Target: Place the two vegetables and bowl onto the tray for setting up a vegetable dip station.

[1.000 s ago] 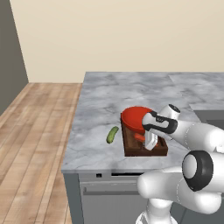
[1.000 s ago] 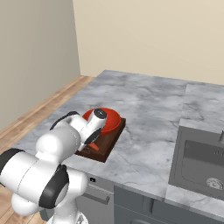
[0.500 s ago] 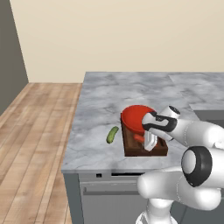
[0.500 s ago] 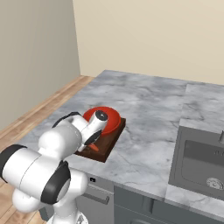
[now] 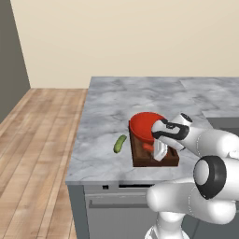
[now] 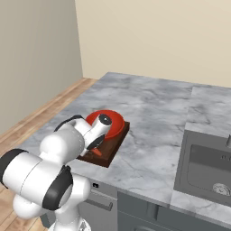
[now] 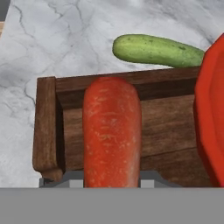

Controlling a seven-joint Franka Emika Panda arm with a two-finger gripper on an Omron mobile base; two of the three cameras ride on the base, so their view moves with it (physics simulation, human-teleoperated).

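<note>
Carrot (image 7: 111, 131) at centre of hand view, crosswise over the tray (image 7: 46, 127) floor, gripper (image 5: 158, 151) clenched on its near end. Whether it rests on the wood or hangs just above: cannot tell. Red bowl (image 5: 145, 125) sits on the tray's far end, centre of left base view. Cucumber (image 5: 120, 143) on the counter (image 5: 98, 121), just left of the tray. Step in hand: setting the carrot down. Next move calls for letting go, lifting clear of the bowl, then reaching left for the cucumber.

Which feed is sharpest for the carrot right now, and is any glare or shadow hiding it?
Hand view: carrot large, evenly lit, slightly soft, no glare, above the tray. Left base view: only a small orange bit beside the gripper. Right base view: the arm hides most of it.
</note>
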